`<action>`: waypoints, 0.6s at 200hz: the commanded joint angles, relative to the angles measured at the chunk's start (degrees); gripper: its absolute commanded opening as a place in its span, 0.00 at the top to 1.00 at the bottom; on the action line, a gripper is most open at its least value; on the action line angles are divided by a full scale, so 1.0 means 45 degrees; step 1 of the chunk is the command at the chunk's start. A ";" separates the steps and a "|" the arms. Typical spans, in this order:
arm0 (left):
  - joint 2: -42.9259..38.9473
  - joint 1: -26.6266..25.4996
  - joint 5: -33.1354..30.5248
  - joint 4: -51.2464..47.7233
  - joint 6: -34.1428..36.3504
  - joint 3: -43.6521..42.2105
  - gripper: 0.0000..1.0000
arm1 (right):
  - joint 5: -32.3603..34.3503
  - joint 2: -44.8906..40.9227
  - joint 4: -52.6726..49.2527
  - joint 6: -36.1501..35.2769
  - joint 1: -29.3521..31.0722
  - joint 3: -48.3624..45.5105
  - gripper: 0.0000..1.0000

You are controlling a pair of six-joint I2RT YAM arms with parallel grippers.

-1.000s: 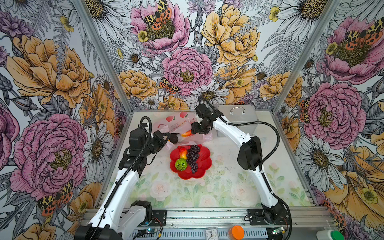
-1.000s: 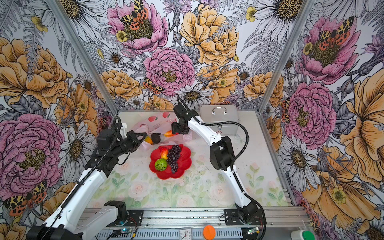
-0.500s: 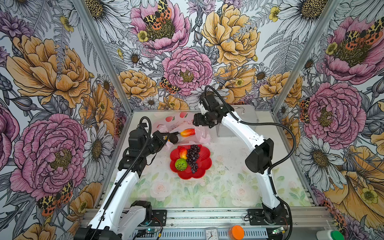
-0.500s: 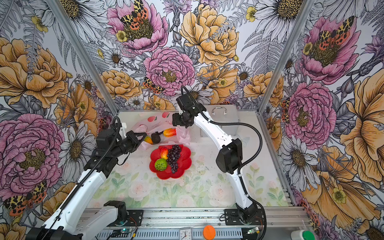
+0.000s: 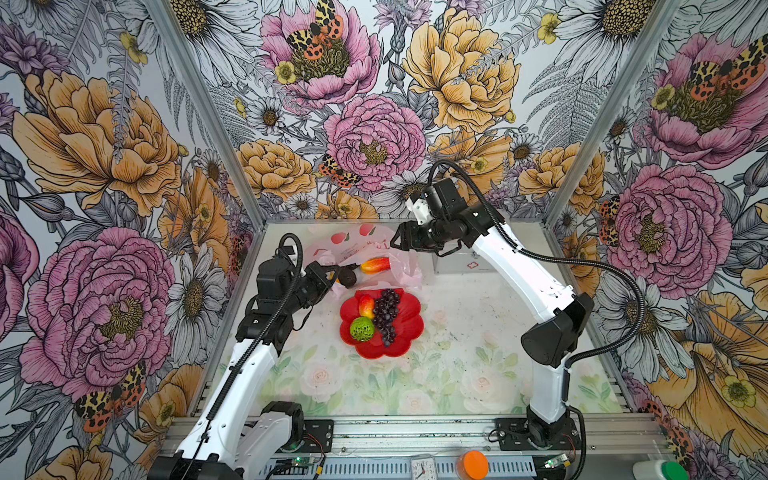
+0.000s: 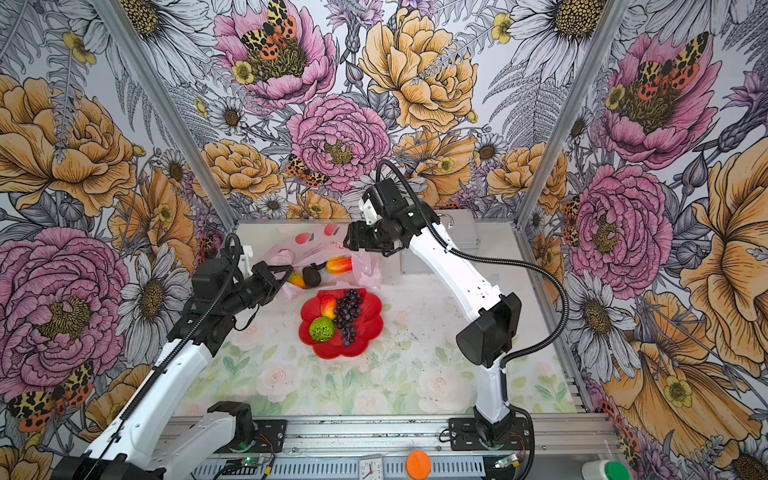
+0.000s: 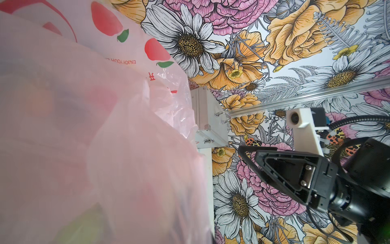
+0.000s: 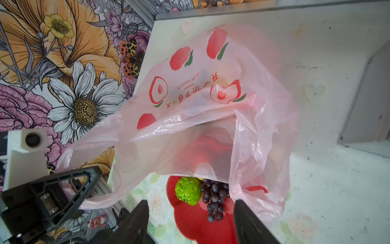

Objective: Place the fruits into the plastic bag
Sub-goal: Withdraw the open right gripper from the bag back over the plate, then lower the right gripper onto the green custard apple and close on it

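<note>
As you read across the bench from left to right, you have these entries.

- Item one, your left claw: closed tight on the edge of the plastic bag. The right wrist view shows the film stretched taut to it.
- Item two, the plastic bag: pale pink with red prints, lying at the far middle of the bench, mouth open toward the plate.
- Contents of that mouth, side by side: an orange-yellow fruit, a blackish fruit and a red-orange fruit.
- Item three, the red plate: just in front of the bag. It carries a bumpy green ball, a red-yellow fruit and a bunch of dark grapes.
- Item four, your right claw: jaws parted, holding nothing, hanging above the bag's right side.
- Item five, the metal case: far right of the bench, partly behind that arm.
</note>
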 commanded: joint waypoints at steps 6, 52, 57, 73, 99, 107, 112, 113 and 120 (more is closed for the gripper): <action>-0.0202 0.0015 0.0113 0.0140 0.0081 -0.0007 1.00 | -0.0447 -0.0785 -0.0135 0.0127 0.0457 -0.0954 0.34; -0.0129 -0.0024 0.0026 0.0086 0.0100 0.0023 1.00 | -0.0718 -0.1080 -0.0120 -0.0462 0.1739 -0.2743 0.33; -0.0129 -0.0032 0.0062 0.0084 0.0100 0.0012 1.00 | -0.0690 -0.1068 -0.0111 -0.0584 0.1898 -0.2894 0.32; -0.0119 -0.0058 0.0029 0.0084 0.0100 -0.0001 1.00 | -0.0560 -0.0847 -0.0119 -0.1131 0.2289 -0.3269 0.32; -0.0149 -0.0085 0.0048 0.0084 0.0082 -0.0044 1.00 | -0.0423 -0.0210 -0.0110 -0.1833 0.3263 -0.3424 0.31; -0.0163 -0.0098 0.0053 0.0066 0.0081 -0.0050 1.00 | -0.0397 -0.0005 -0.0101 -0.1925 0.3425 -0.3406 0.31; -0.0168 -0.0102 0.0059 0.0065 0.0081 -0.0052 1.00 | -0.0397 0.0149 -0.0091 -0.1976 0.3496 -0.3358 0.31; -0.0178 -0.0102 0.0063 0.0065 0.0081 -0.0052 1.00 | -0.0396 0.0187 -0.0081 -0.1979 0.3506 -0.3343 0.31; -0.0188 -0.0104 0.0073 0.0045 0.0081 -0.0049 1.00 | -0.0399 0.0412 -0.0072 -0.2051 0.3598 -0.3273 0.31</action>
